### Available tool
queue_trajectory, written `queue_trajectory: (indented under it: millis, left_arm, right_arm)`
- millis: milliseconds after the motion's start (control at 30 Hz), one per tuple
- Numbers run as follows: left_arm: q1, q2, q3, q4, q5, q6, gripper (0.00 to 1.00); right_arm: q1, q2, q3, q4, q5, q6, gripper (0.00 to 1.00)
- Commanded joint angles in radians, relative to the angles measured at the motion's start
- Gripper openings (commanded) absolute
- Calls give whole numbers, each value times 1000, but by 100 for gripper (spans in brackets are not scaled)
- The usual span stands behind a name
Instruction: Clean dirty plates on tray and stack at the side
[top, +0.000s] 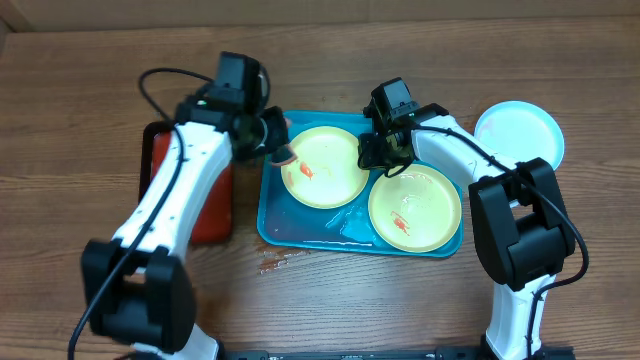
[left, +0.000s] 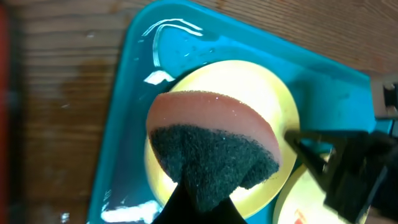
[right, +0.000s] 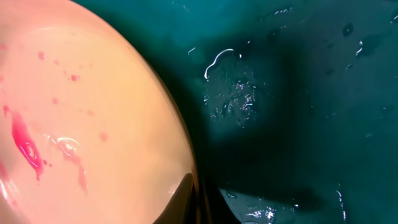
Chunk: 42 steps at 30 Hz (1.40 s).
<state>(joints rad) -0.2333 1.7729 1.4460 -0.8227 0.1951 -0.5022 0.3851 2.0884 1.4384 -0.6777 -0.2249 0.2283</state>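
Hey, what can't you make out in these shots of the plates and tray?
Right gripper: overhead, its own body covers the jaws; the right wrist view cuts them off at the bottom edge, so open or shut is unclear.
Left plate: left wrist view, the sponge hides most of its centre.
Red tray: overhead, mostly under the left arm.
Blue plate: overhead, glare washes out any smears.
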Motion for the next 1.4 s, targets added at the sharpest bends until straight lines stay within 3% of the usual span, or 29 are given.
queue_trajectory:
  millis: [0,333,700,900,967,1100,1233,1367]
  left_arm:
    - [-48,82,-9,62,52,-82,4]
    - [-147,261,-9,215,75,-92,4]
    - [-111,324,-8,157,-19,-232,4]
    - [-60,324,-6,12,-282,-231,4]
    - [-53,324,-5,8,-303,-208,4]
    - [-54,323,39,3,-241,-130,4]
    - [-59,323,118,1,0,-39,4]
    - [-70,326,138,53,122,-64,4]
  right_arm:
    - [3,5,-11,8,-6,13,4]
    - [8,5,-11,19,0,12,4]
    - [8,5,-11,19,3,12,4]
    - [8,5,-11,19,3,12,4]
    - [8,5,-11,22,3,13,4]
    - [8,5,-11,24,2,17,4]
    - [8,5,-11,23,3,16,4]
    - [8,5,-11,25,3,16,4]
